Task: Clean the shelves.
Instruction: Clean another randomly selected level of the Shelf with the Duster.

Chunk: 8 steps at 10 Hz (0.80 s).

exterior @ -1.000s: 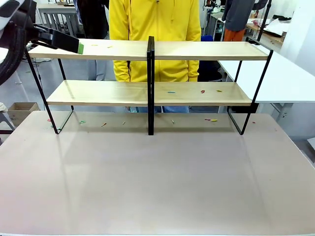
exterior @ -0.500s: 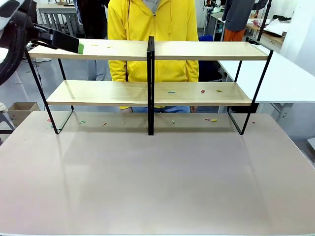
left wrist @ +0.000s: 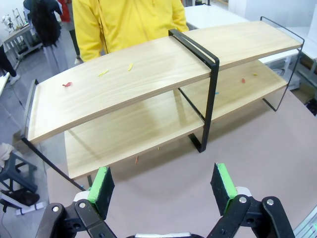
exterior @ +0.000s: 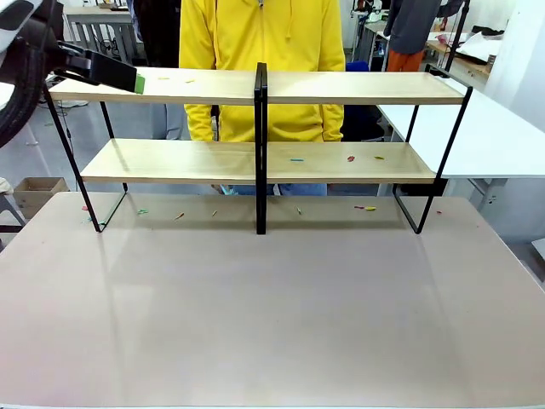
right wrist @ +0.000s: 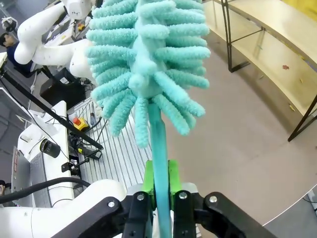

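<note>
Two boards: the shelves (exterior: 170, 160), light wood in a thin black frame with a black centre post (exterior: 261, 145), stand along the far edge of the desk (exterior: 272, 324). They run nearly from its far-left corner to its far-right corner.
Upper board: bears a red scrap (left wrist: 67, 84) and yellow scraps (left wrist: 103, 73) on the half left of the post.
Lower board: bears a few coloured bits (exterior: 350, 158) right of the post, well apart from one another.
Desk surface: more litter (exterior: 366, 207) lies beneath the shelves, close to the far edge; some sits toward the far-left corner, some toward the far-right.
Left gripper (left wrist: 162, 184): claw spread wide, green pads (left wrist: 101, 182) well apart with nothing between them. In the front view the left gripper hangs above the far-left corner, its tip overlapping the left end of the upper board. The wrist view shows it on the near side of the shelves, apart from the wood.
Right gripper (right wrist: 161, 182): claw closed tight on the handle of a teal duster (right wrist: 146, 59). The fluffy head stands up above the fingers, clear of the shelves, which lie farther off.
Person (exterior: 260, 34): in a yellow hooded top, stands behind the shelves at the far edge, near the middle.
</note>
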Available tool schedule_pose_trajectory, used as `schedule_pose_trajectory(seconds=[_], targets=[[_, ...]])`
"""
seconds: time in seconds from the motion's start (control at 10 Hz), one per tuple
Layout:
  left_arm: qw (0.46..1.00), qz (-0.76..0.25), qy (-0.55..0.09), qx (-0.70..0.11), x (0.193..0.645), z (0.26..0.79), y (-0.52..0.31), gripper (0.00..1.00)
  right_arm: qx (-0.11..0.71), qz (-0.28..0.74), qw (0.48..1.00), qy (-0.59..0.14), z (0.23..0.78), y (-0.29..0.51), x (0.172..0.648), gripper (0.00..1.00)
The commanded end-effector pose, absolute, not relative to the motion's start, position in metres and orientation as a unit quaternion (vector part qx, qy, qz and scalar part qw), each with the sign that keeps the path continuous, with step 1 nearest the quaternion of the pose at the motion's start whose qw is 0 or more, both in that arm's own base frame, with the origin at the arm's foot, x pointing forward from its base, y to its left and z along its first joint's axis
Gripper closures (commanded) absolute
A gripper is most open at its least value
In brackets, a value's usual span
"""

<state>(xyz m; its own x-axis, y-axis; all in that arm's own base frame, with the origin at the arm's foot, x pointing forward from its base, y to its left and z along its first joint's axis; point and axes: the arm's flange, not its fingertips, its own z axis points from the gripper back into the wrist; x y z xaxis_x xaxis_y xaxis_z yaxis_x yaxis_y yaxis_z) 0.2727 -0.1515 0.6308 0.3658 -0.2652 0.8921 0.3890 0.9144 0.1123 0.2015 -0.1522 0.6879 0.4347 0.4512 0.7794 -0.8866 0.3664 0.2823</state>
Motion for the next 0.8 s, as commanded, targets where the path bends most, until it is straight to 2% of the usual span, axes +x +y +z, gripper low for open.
schedule_pose_trajectory(seconds=[0.0, 0.5, 0.7], targets=[[0.824, -0.197, -0.528, -0.059, 0.273, 0.631, -0.151, 0.00, 0.363, 0.443, 0.757, -0.316, 0.693, -0.152, 0.201, 0.88], [0.824, -0.197, -0.528, -0.059, 0.273, 0.631, -0.151, 0.00, 0.358, 0.434, 0.768, -0.305, 0.687, -0.153, 0.201, 0.88], [0.824, -0.197, -0.528, -0.059, 0.273, 0.631, -0.151, 0.00, 0.305, 0.461, 0.802, -0.226, 0.691, -0.111, 0.220, 0.88]])
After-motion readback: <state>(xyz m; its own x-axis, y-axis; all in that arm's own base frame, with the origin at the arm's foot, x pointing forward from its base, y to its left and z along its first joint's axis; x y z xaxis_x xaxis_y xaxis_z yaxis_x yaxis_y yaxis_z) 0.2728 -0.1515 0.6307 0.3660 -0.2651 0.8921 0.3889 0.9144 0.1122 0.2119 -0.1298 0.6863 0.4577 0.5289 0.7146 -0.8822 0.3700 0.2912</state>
